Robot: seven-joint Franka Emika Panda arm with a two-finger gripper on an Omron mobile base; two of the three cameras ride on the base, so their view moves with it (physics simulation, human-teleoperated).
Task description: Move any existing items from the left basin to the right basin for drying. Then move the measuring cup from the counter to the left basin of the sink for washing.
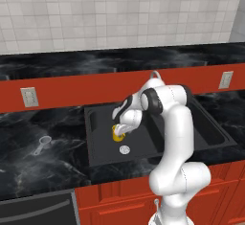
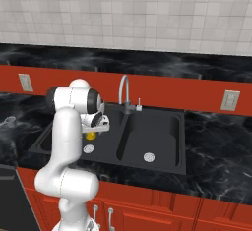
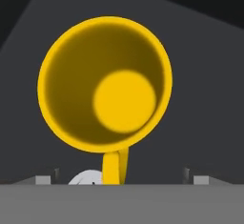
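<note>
So the gripper hangs right over the yellow mug, jaws wide apart, nothing held. Mug sits upright in the left basin, centre of the left base view, near the drain. I'd drop straight down and pinch the handle at the frame's bottom.

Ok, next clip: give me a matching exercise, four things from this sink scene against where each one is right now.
Things:
1. yellow mug
2. measuring cup
3. tool
4. faucet

Places:
A. on the counter, left of the sink
B. behind the divider between the basins
C. in the left basin, upright
D. just above the mug, jaws open

Pairs: 1-C, 2-A, 3-D, 4-B
</note>
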